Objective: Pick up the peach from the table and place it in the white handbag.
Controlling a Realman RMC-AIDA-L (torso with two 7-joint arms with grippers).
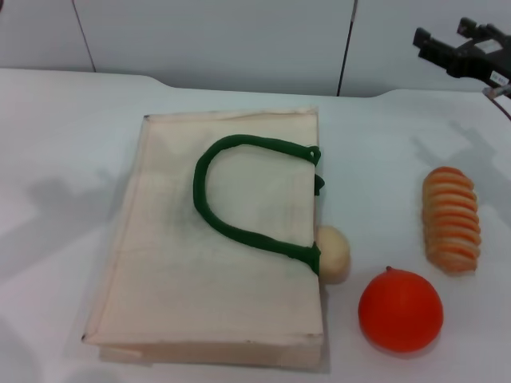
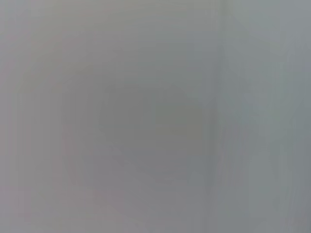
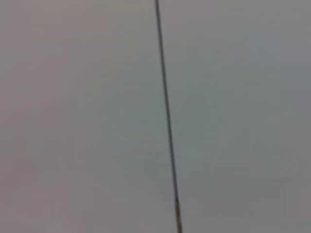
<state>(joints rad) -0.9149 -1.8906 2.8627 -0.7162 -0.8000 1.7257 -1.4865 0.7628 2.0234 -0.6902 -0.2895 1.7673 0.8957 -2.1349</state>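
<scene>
Right claw [image 1: 463, 49] raised far right, open; flat cloth white handbag [image 1: 215, 239]; no pink peach visible.

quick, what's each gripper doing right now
Left gripper: not in view.
Right gripper: raised at the table's far right corner, holding nothing visible; open.

The white handbag [image 1: 215, 279] looks like rough matt cloth — its green handles [image 1: 231, 215] too — on a smooth white table [image 1: 72, 128].
</scene>
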